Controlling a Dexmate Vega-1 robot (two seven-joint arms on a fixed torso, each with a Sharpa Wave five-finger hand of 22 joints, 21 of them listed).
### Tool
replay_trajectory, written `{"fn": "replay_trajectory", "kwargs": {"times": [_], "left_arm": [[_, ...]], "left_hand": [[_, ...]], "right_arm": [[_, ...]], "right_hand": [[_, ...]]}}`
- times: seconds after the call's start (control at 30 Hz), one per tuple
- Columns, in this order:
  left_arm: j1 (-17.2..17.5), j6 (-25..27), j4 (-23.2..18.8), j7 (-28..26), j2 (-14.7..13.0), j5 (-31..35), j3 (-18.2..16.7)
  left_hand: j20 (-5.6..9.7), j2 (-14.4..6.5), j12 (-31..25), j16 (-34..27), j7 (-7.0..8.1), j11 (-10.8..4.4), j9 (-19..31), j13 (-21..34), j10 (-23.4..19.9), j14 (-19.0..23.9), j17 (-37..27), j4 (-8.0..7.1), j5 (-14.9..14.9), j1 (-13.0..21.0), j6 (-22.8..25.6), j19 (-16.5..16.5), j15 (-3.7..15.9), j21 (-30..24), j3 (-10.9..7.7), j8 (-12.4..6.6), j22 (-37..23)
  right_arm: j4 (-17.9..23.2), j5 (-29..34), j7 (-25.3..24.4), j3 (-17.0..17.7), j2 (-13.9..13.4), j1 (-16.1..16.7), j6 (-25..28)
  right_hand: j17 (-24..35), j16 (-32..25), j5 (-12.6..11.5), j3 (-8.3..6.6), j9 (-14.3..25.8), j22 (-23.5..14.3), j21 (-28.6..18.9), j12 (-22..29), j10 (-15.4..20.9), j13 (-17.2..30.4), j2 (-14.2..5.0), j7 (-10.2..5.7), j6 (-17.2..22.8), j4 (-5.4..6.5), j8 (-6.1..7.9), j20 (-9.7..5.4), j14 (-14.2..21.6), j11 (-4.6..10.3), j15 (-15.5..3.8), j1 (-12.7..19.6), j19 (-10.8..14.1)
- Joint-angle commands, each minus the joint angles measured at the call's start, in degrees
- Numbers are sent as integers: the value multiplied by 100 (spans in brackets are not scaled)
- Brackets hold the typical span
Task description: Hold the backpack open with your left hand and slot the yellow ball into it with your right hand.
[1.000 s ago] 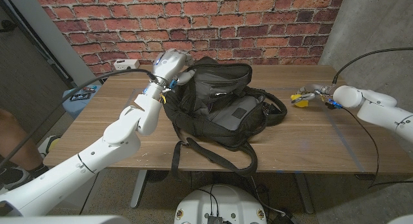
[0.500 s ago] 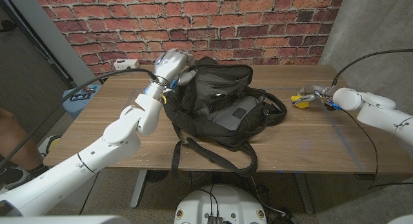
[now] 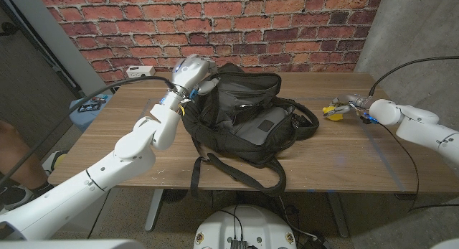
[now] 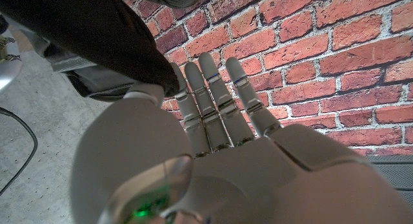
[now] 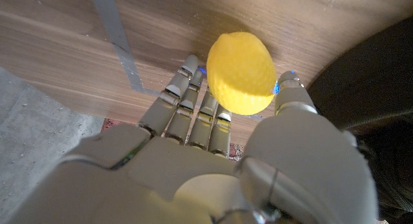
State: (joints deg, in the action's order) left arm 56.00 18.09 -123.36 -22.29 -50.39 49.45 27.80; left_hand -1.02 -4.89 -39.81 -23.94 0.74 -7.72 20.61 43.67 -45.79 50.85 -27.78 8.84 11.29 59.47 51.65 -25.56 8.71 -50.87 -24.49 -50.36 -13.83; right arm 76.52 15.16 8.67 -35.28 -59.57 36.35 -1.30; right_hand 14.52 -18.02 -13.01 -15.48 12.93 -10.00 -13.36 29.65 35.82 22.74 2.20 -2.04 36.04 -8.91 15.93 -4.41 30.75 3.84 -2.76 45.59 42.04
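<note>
My left hand [image 3: 195, 71] holds up the edge of the black backpack [image 3: 244, 113] on the desk [image 3: 344, 152], so it gapes open. My right hand [image 3: 353, 103] is closing on the yellow ball [image 5: 241, 72] between thumb and fingers [image 5: 187, 98], well apart from the bag. Next I think I must carry it over the opening and let go.

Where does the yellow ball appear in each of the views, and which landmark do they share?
Head view: the ball is at the right, by the right hand, beside the backpack.
Right wrist view: it sits mid-frame between the fingers.
Left wrist view: I see no ball.
Shared landmark: the backpack.
</note>
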Motion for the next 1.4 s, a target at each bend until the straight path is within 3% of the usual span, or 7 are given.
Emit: {"fn": "replay_trajectory", "kwargs": {"times": [0.03,0.2,0.73,1.4], "left_arm": [[-24,-103,58,-49,-10,-35,-16],[-50,-158,94,-66,-15,-50,-17],[-185,-332,270,-105,28,-126,28],[-252,-480,409,-229,-15,-217,-18]], "left_hand": [[3,-31,20,17,1,-108,5,22,-69,34,-11,-1,20,-22,9,16,19,-41,-33,-45,8],[-5,-42,32,30,-2,-109,-7,25,-56,25,-19,-5,18,-28,4,32,12,-56,-38,-49,17],[6,-35,46,56,0,-115,-24,37,-67,24,-42,2,13,-35,-2,47,23,-113,-43,-73,45],[15,-29,67,87,-1,-114,-52,40,-83,34,-63,8,11,-39,-10,77,16,-176,-53,-97,75]], "right_arm": [[-15,31,-143,18,14,45,-54],[-9,58,-237,31,32,62,-25],[159,118,-299,85,-40,85,-11],[1011,-16,-253,402,-340,439,558]], "right_hand": [[46,-70,-37,20,16,-19,-16,83,102,36,4,-21,114,-22,29,-219,143,63,-818,127,93],[103,-138,-42,44,13,-23,-37,223,349,80,-4,-88,286,-26,56,-269,273,121,-893,247,216],[197,-252,-48,66,5,-29,-79,279,516,50,-45,-134,484,-27,84,-337,473,185,-970,433,409],[223,-271,-31,118,4,-32,-79,261,530,14,-47,-137,518,2,66,-348,524,209,-950,483,467]]}}
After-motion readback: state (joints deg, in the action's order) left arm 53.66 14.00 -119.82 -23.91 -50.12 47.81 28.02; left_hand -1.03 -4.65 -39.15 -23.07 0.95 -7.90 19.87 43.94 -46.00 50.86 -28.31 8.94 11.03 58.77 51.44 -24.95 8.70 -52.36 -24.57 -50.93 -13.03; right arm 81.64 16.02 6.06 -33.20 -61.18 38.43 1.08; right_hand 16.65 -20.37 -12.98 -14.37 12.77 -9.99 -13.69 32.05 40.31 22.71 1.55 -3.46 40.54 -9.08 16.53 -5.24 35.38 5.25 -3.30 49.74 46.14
